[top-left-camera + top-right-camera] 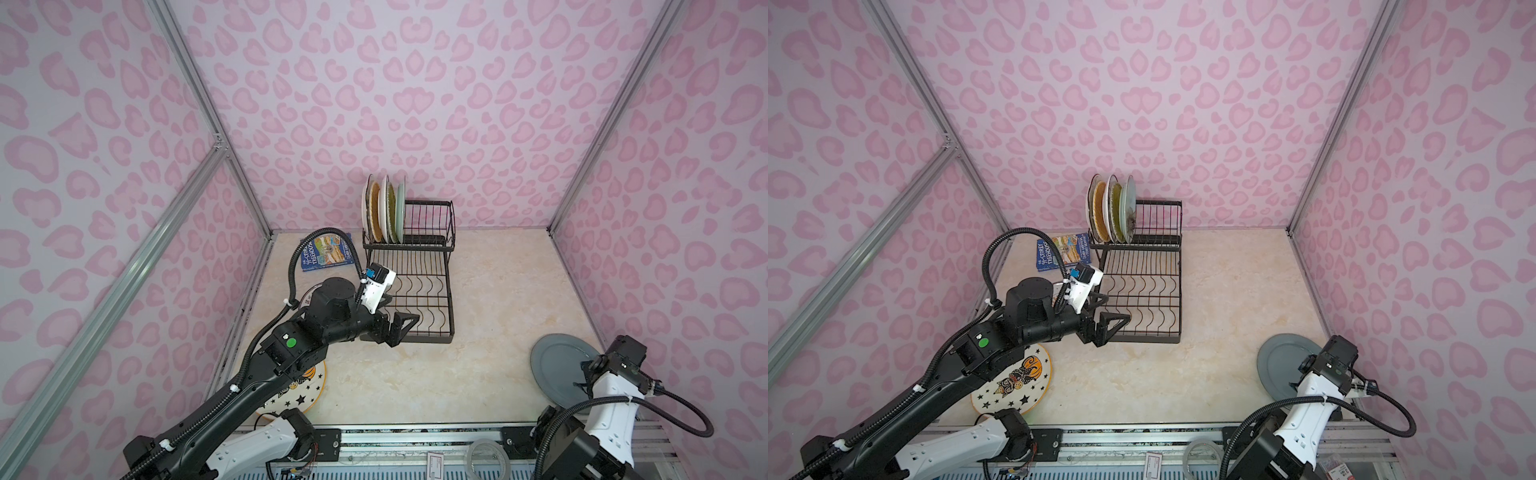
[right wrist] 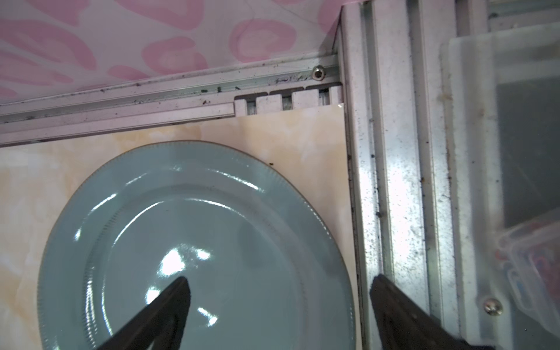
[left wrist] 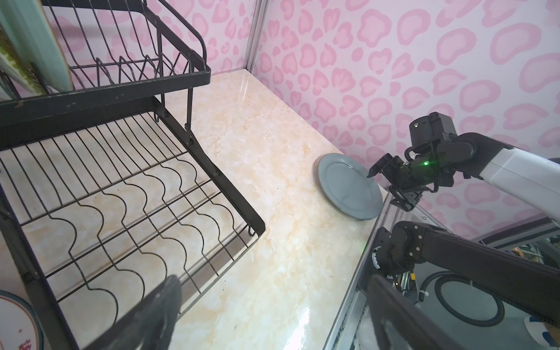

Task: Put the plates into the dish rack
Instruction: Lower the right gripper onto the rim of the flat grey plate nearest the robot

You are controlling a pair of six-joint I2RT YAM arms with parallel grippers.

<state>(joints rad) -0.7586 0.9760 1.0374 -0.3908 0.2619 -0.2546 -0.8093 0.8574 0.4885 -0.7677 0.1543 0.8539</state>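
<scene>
The black wire dish rack (image 1: 409, 338) (image 1: 1142, 338) (image 3: 121, 88) stands at mid-table. Several plates (image 1: 384, 214) (image 1: 1113, 212) stand upright at the left end of its raised basket. A plain grey-blue plate (image 1: 557, 361) (image 1: 1281, 361) (image 3: 348, 185) (image 2: 197, 227) lies flat at the table's near right corner. My right gripper (image 2: 280, 281) (image 3: 388, 189) is open astride its rim, one finger over the plate and one over the metal rail. My left gripper (image 1: 401, 328) (image 1: 1113, 326) (image 3: 274, 281) hangs open and empty at the rack's near left corner. A white star-printed plate (image 1: 309, 392) (image 1: 1017, 382) lies partly under the left arm.
A blue book (image 1: 326, 251) (image 1: 1063, 251) lies left of the rack by the back wall. Another plate's edge (image 3: 15, 321) shows beside the rack's left side. Aluminium rails (image 2: 394, 181) border the table, with a tape roll (image 1: 488, 459) beyond the front edge.
</scene>
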